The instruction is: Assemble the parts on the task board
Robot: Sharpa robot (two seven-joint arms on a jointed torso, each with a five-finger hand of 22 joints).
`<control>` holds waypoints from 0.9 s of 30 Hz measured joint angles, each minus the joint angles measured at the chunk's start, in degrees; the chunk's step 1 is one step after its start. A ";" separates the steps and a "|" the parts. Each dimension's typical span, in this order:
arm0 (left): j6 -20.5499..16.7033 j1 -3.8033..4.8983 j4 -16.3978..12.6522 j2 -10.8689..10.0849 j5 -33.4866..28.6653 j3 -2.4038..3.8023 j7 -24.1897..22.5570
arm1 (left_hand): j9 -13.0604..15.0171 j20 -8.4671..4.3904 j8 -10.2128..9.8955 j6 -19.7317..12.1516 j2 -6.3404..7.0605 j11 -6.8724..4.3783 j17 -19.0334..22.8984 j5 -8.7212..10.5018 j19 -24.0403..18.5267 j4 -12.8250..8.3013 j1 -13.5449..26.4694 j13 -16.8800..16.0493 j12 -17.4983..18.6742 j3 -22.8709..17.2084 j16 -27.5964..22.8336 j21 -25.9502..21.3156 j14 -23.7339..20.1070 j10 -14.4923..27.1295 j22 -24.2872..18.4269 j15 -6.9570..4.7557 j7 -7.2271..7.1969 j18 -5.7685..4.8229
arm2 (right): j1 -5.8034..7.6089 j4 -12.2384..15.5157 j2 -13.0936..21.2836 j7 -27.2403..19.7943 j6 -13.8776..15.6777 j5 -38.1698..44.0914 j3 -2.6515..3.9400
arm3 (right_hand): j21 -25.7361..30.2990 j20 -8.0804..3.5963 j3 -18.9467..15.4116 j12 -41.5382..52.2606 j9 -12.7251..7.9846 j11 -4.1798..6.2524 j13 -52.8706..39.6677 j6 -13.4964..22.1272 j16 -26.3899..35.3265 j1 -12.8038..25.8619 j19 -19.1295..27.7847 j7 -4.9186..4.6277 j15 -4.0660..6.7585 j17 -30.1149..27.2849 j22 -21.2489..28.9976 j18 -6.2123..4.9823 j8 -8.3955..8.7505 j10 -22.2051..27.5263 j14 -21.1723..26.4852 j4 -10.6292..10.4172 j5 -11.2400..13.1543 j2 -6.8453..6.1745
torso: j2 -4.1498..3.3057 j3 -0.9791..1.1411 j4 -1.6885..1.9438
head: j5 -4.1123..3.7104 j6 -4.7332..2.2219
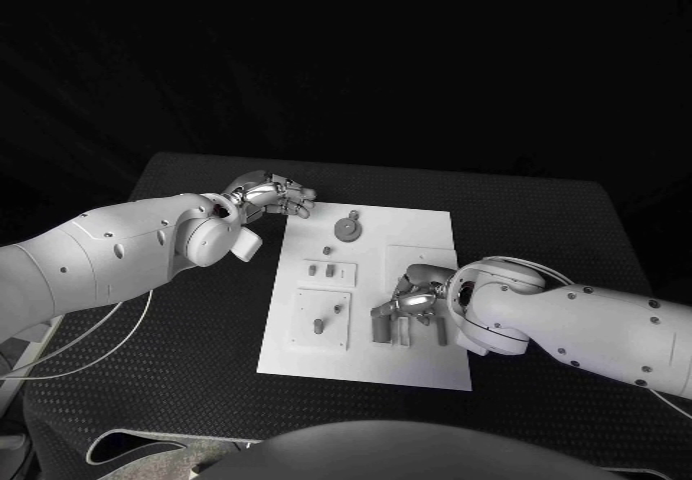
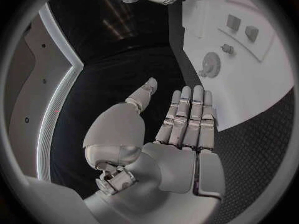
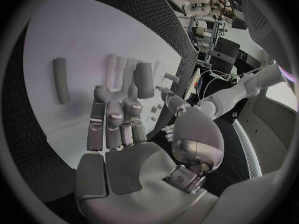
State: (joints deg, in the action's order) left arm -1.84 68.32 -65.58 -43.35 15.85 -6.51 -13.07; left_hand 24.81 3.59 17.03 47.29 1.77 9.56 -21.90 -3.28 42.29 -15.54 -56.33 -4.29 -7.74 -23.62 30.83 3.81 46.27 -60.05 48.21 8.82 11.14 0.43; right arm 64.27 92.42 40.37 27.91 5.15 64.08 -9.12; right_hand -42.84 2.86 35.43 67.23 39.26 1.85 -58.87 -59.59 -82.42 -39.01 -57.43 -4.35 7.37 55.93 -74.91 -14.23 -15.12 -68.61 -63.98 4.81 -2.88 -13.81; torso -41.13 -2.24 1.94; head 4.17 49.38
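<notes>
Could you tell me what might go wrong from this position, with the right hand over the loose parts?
The right hand hovers low over loose grey parts on the task board; its fingers could knock them aside before gripping. The left hand waits open beside the board's far corner, so it could not steady the board if it slid.

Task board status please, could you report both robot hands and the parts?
Left robot hand open, off the task board. Right robot hand open above grey parts. Nothing held.
</notes>
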 measured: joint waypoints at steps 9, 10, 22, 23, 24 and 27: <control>0.06 0.01 -0.08 -0.02 0.00 0.00 0.12 | 0.01 0.00 0.00 0.00 0.00 0.00 -0.05 0.00 0.00 0.00 0.00 0.00 0.00 0.00 0.00 0.00 0.00 0.00 0.00 0.00 0.00 0.00 | 0.08 -1.11 -1.89 0.62 0.00 2.37 0.06 | 0.00 -0.20 0.16 0.00 -0.09 -0.01 0.00 -0.07 -0.23 0.00 -0.20 0.07 0.01 -0.14 0.00 0.00 -0.39 -0.01 -0.22 -0.16 0.00 0.00 | 0.01 0.01 0.07 | -0.16 -0.02; 0.08 0.01 -0.08 -0.03 0.00 0.00 0.14 | 0.00 0.00 0.00 0.00 0.00 0.00 -0.05 0.00 0.00 0.00 0.00 0.00 0.00 0.00 0.00 0.00 0.00 0.00 0.00 0.00 0.00 0.00 | 0.08 -1.21 -2.05 0.66 0.01 2.61 0.07 | 0.00 -0.20 0.16 0.00 -0.04 -0.01 0.00 -0.09 -0.23 0.00 -0.20 0.09 0.06 -0.17 0.00 0.00 -0.41 -0.01 -0.29 -0.16 0.00 0.00 | 0.01 0.01 0.08 | -0.17 -0.02; 0.18 0.01 0.02 0.03 0.00 -0.01 0.30 | 0.01 0.00 0.00 0.00 0.00 0.00 -0.10 0.00 0.00 0.00 0.00 0.00 0.00 0.00 0.00 0.00 0.00 0.00 0.00 0.00 0.00 0.00 | 0.15 -1.99 -3.00 0.59 -0.32 4.03 0.16 | -0.21 -0.20 -2.90 0.00 0.07 -0.02 0.24 -0.40 -0.51 -2.17 -0.20 0.33 0.25 -0.85 0.00 0.00 -0.01 -0.02 -0.09 5.32 0.01 5.04 | 0.00 0.04 0.06 | -0.18 0.17; 0.19 0.01 0.03 0.02 0.00 -0.01 0.32 | 0.01 0.00 0.00 0.00 0.00 0.00 -0.11 0.00 0.00 0.00 0.00 0.00 0.00 0.00 0.00 0.00 0.00 0.00 0.00 0.00 0.00 0.00 | 0.17 -2.01 -3.01 0.54 -0.40 4.11 0.19 | -0.21 -0.20 -3.29 0.00 0.07 -0.02 0.25 -0.40 -0.51 -2.41 -0.20 0.33 0.26 -0.97 0.00 0.00 0.18 -0.02 -0.08 6.65 0.01 5.78 | 0.00 0.04 0.06 | -0.19 0.18; 0.19 0.01 0.03 0.01 0.00 -0.01 0.34 | 0.01 0.00 0.00 0.00 0.00 0.00 -0.10 0.00 0.00 0.00 0.00 0.00 0.00 0.00 0.00 0.00 0.00 0.00 0.00 0.00 0.00 0.00 | 0.20 -2.03 -3.01 0.51 -0.45 4.17 0.21 | -0.21 -0.20 -3.55 0.00 0.06 -0.02 0.29 -0.50 -0.72 -2.75 -0.20 0.24 0.26 -1.05 0.00 0.00 0.34 -0.02 -0.08 7.67 0.01 6.12 | -0.01 0.04 0.06 | -0.19 0.18; 0.22 0.01 0.03 0.01 0.00 -0.01 0.39 | 0.01 0.00 0.00 0.00 0.00 0.00 -0.10 0.00 0.00 0.00 0.00 0.00 0.00 0.00 0.00 0.00 0.00 0.00 0.00 0.00 0.00 0.00 | 0.27 -2.06 -2.99 0.36 -0.59 4.35 0.26 | -0.21 -0.20 -3.85 0.00 -0.07 -0.01 0.36 -0.69 -0.78 -3.41 -0.20 0.06 0.26 -1.28 0.00 0.00 0.64 -0.02 -0.08 10.54 0.06 7.70 | -0.01 0.04 0.05 | -0.20 0.22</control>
State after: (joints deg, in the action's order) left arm -1.62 68.33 -65.55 -43.34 15.85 -6.52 -12.68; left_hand 24.83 3.58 17.03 47.29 1.76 9.56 -22.01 -3.28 42.29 -15.54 -56.34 -4.30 -7.74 -23.62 30.83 3.81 46.27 -60.05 48.21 8.82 11.14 0.43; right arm 64.54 90.36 37.38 28.28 4.56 68.42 -8.86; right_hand -43.05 2.66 31.57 67.23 39.19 1.84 -58.50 -60.27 -83.19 -42.42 -57.64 -4.28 7.63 54.64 -74.91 -14.23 -14.48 -68.63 -64.05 15.35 -2.82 -6.11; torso -41.14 -2.19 1.99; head 3.97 49.60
